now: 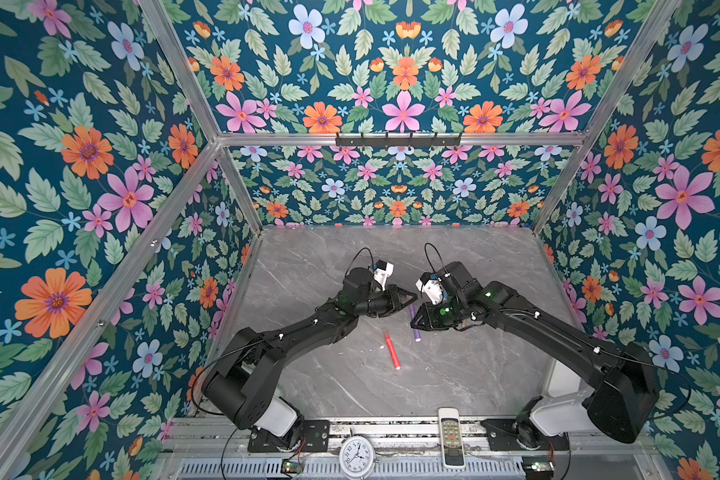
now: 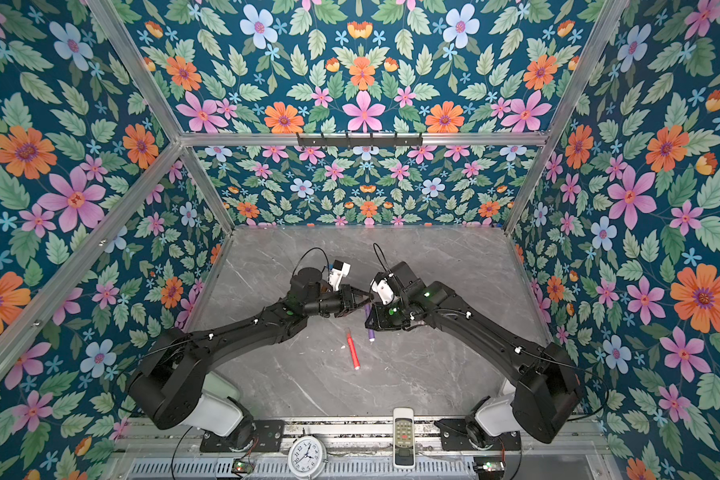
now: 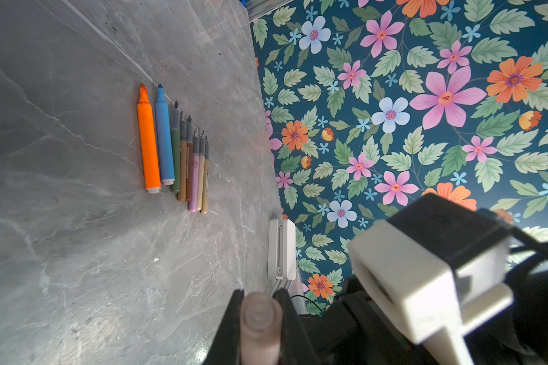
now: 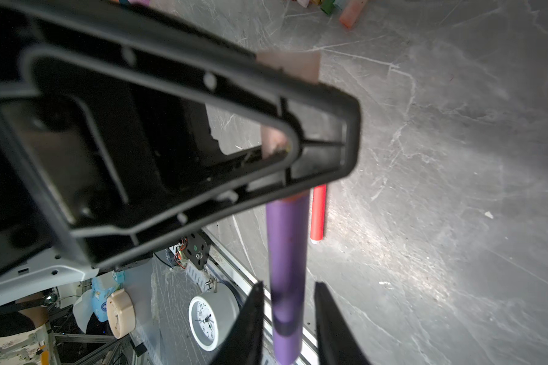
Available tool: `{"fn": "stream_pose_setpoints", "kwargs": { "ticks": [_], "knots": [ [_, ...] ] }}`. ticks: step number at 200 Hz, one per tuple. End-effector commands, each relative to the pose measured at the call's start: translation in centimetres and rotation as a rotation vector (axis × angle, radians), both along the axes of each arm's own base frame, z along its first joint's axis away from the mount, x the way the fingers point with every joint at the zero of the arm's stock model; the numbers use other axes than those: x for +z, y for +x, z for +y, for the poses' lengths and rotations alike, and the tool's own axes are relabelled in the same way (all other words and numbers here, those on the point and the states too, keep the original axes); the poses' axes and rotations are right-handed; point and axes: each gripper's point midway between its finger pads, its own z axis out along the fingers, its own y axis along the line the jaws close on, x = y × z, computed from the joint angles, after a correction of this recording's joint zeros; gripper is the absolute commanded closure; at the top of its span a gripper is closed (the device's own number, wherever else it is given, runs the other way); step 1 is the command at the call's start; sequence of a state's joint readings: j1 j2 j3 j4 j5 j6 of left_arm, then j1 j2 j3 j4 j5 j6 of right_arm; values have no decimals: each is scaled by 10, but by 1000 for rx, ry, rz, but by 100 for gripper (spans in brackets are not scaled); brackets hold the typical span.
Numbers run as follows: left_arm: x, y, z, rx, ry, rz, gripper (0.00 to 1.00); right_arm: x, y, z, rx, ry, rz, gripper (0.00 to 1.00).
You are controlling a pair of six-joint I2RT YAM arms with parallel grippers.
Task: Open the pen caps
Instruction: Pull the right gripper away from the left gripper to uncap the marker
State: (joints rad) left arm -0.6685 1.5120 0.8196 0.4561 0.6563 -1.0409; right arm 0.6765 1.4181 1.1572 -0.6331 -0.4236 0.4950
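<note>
The left gripper (image 3: 260,295) pinches a cloudy, rounded plastic cap (image 3: 260,322) while the right gripper (image 4: 288,287) stands parted around the smooth purple pen (image 4: 287,240).

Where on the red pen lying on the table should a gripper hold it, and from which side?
Probably the red pen is best held at mid-barrel, from straight above, jaws across its width. It lies flat on the marble table, so only its two long sides can be pinched, and this grip leaves the translucent cap at its far end free for pulling.
</note>
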Motion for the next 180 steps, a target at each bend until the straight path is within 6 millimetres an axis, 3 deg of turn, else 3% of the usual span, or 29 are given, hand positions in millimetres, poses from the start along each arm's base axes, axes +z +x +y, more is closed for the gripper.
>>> {"fn": "stream_pose_setpoints", "kwargs": {
  "ticks": [1,37,48,68,106,133,153,180],
  "knots": [
    [11,-2,-3,-19,-29,-36,100,1,13,0,-27,-5,-19,68],
    [13,-2,-2,-14,-39,-35,100,-1,32,7,-52,8,-6,70],
    [13,-2,-1,-12,-39,-35,100,-2,33,12,-42,18,3,77],
    [14,-1,-1,-6,-39,-34,100,-3,32,15,-29,31,18,100],
    [15,10,-4,7,-18,-40,92,-7,19,6,-37,34,31,100],
    [16,13,-9,-5,-40,-33,92,-6,14,1,-48,37,24,100],
    [17,12,-10,-8,-60,-27,79,-6,14,1,-48,37,23,100],
    [19,10,-10,-11,-66,-28,74,-7,15,2,-44,37,26,100]
  ]
}}
